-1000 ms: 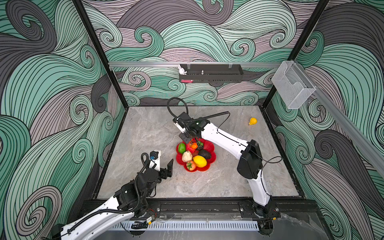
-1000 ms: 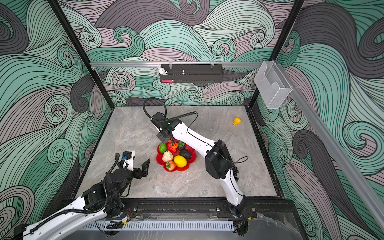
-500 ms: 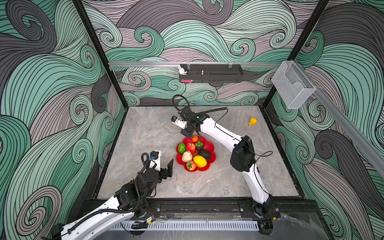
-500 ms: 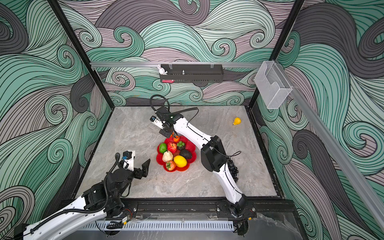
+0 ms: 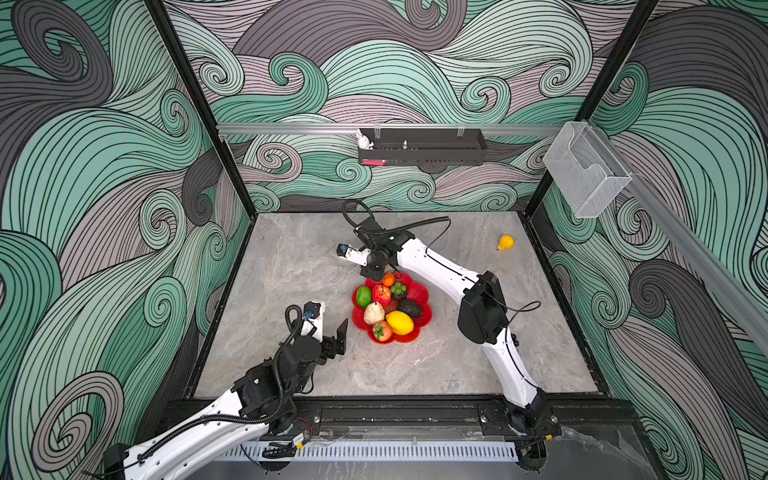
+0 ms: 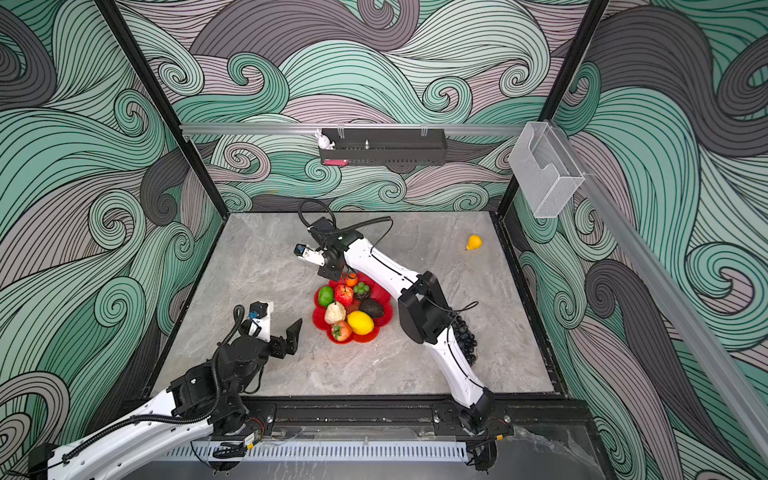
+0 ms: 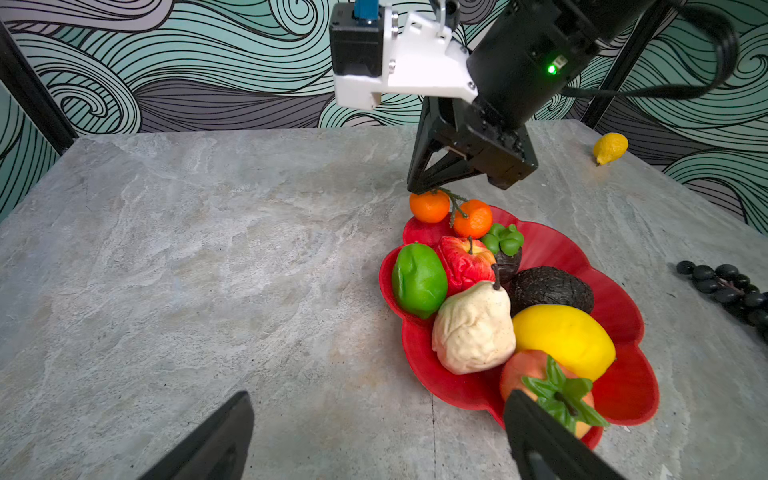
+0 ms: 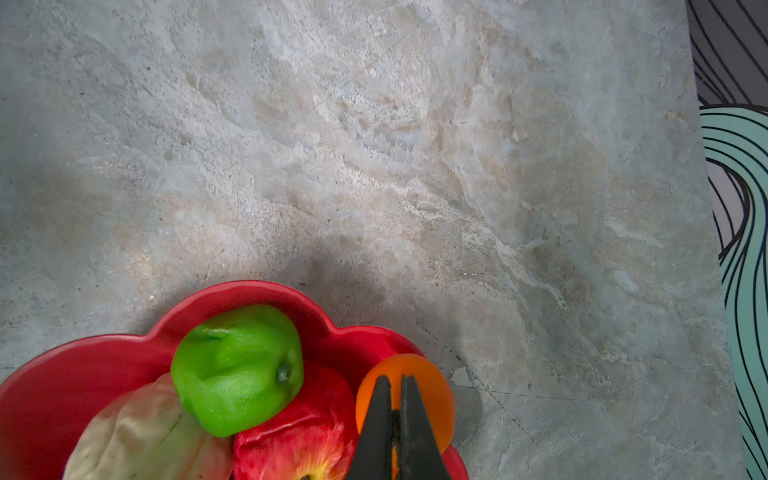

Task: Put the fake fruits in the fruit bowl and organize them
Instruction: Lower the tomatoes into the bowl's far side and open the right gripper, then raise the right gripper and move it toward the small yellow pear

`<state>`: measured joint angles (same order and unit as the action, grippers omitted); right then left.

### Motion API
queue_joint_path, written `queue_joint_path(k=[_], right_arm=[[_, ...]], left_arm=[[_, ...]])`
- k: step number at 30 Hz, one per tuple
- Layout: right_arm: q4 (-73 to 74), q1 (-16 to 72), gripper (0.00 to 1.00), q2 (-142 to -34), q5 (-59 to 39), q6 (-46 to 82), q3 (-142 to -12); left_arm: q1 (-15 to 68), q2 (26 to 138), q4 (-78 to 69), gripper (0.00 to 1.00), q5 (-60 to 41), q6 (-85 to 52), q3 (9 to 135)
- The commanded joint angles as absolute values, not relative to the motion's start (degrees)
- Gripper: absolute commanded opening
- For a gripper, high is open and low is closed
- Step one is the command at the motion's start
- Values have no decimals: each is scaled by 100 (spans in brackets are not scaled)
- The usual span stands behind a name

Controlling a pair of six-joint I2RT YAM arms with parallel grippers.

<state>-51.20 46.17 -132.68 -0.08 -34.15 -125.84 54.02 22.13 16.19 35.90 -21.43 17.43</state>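
Note:
The red fruit bowl (image 5: 420,293) (image 7: 623,374) holds a green fruit (image 5: 363,296), red apple (image 5: 381,294), beige pear (image 7: 473,328), yellow lemon (image 5: 400,322), dark avocado (image 7: 548,289) and a strawberry (image 7: 536,374). My right gripper (image 5: 372,276) (image 8: 397,380) is shut on the stem of the tiny oranges (image 5: 388,279) (image 7: 429,205), which hang at the bowl's far rim. My left gripper (image 5: 331,320) (image 7: 378,399) stands open and empty, left of the bowl. A small yellow fruit (image 5: 505,242) lies at the back right. The grape bunch (image 6: 465,336) lies right of the bowl.
A black wall tray (image 5: 422,145) hangs on the back rail and a clear bin (image 5: 584,174) on the right wall. The right arm's elbow (image 5: 482,309) stands just right of the bowl, left of the grapes.
My right gripper has sunk a little over the bowl's far rim, carrying the oranges, and its wrist has turned. The left arm has stayed still.

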Motion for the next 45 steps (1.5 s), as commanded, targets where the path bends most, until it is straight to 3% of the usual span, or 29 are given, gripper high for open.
queue_joint_path(k=[1,7,17,28,35,45], right_arm=[[-5243,4708,7,-13402,-123,-3613,-12516],[-5240,4755,13,-13522,-19,-3696,-12524],[-5237,4720,37,-13366,21,-3491,-12524],[-5201,4362,54,-12211,-26,-2600,-12214],[-4512,3293,72,-11096,704,-1315,-11230],[-4230,1198,80,-11217,1719,595,-10580]], left_arm=[[5361,2318,1470,96,3744,-2134,1749],[5361,2382,1466,96,3744,-2121,1758],[5350,2366,1454,96,3762,-2109,1758],[5344,2349,1460,96,3739,-2109,1758],[5335,2210,1586,96,3718,-2145,1775],[5335,2004,1710,96,3669,-2193,1767]])
